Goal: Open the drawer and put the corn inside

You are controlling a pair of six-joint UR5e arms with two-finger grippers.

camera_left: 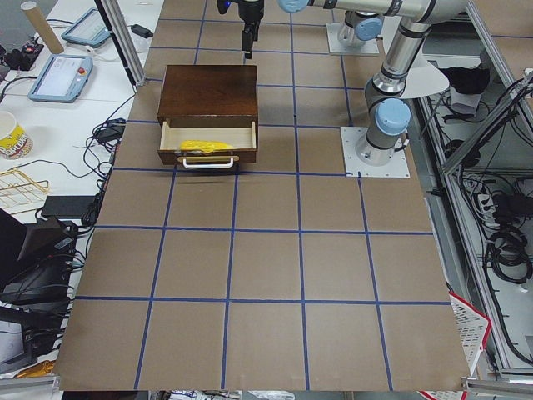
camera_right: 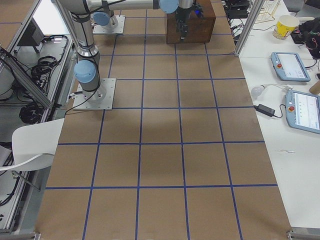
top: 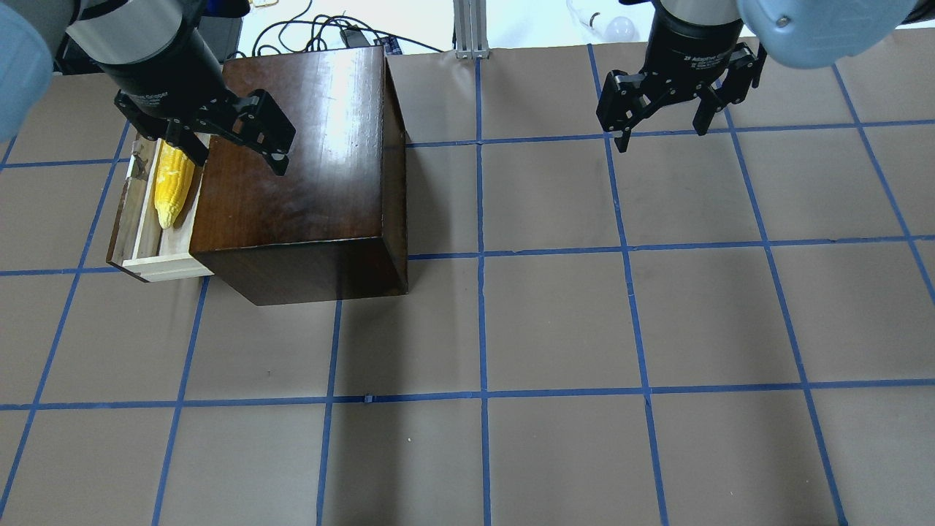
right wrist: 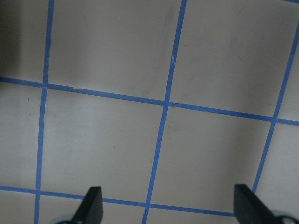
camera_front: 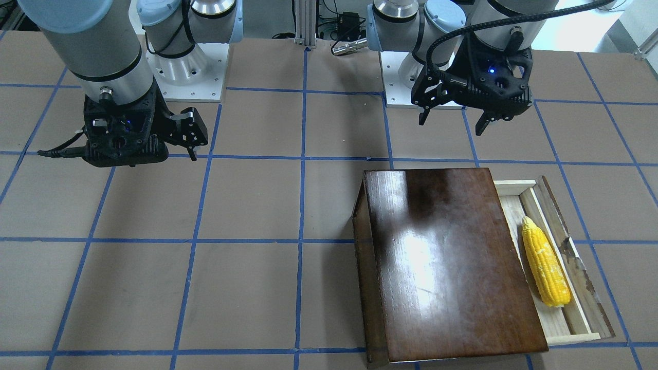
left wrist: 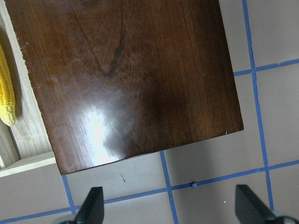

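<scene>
From my console the table (top: 555,321) is covered in dull brown paper, squared off by blue tape lines (top: 483,321). The dark glossy cabinet (camera_front: 447,257) sits on the robot's left half and throws back a bright glare from the ceiling light. Its drawer (camera_front: 570,338) is pulled partway out on the side away from centre. The corn (camera_front: 545,264) lies lengthwise inside on the pale wood, its tapered end toward the robot. I see the left gripper (top: 237,157) hanging above the cabinet top with its fingers spread wide and nothing between them. The right gripper (top: 663,139) hovers over bare paper, well apart from the cabinet, its fingers likewise apart. Off the table's ends are benches with teach pendants (camera_left: 58,77), a paper cup (camera_left: 10,133) and cables, and a white chair (camera_right: 30,145)
</scene>
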